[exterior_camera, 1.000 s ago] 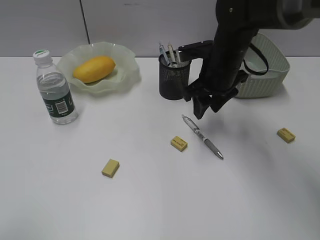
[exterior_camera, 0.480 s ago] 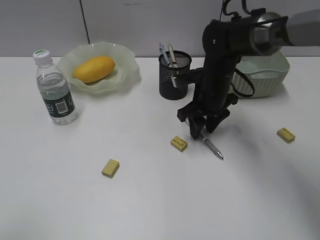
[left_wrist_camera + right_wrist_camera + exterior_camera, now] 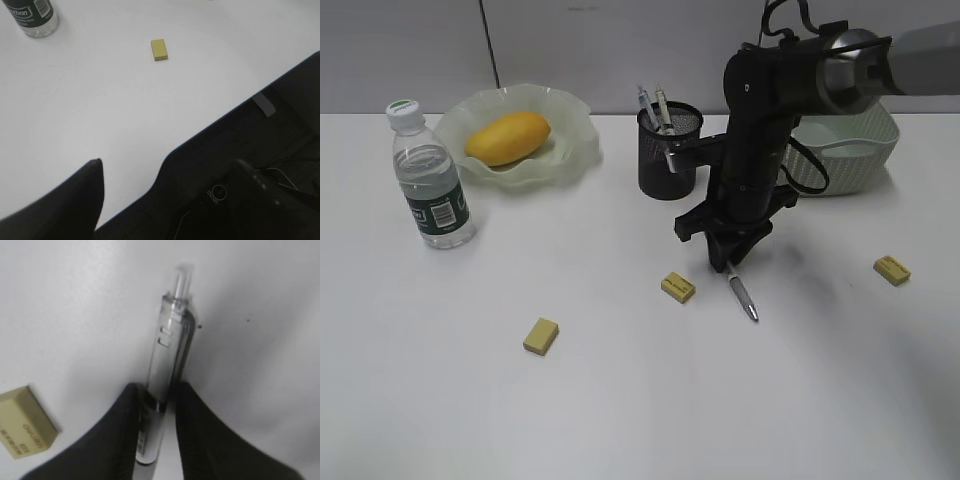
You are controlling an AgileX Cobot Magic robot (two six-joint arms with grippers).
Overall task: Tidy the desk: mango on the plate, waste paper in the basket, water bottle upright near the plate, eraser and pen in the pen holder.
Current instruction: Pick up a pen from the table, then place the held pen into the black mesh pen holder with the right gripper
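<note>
I see right gripper (image 3: 159,405) clamped on pen (image 3: 167,370) | pen's lower end cut off (wrist view); left gripper (image 3: 165,200) spread wide

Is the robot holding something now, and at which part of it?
The right gripper is shut on the pen, gripping its barrel partway along, not at either end. The left gripper is open and holds nothing.

Mango (image 3: 508,137) yellow-orange; plate (image 3: 578,150) pale translucent green; pen holder (image 3: 661,160) black mesh; 3 erasers (image 3: 542,336) tan-yellow; basket (image 3: 865,150) pale green, woven pattern; desk (image 3: 620,400) white.
</note>
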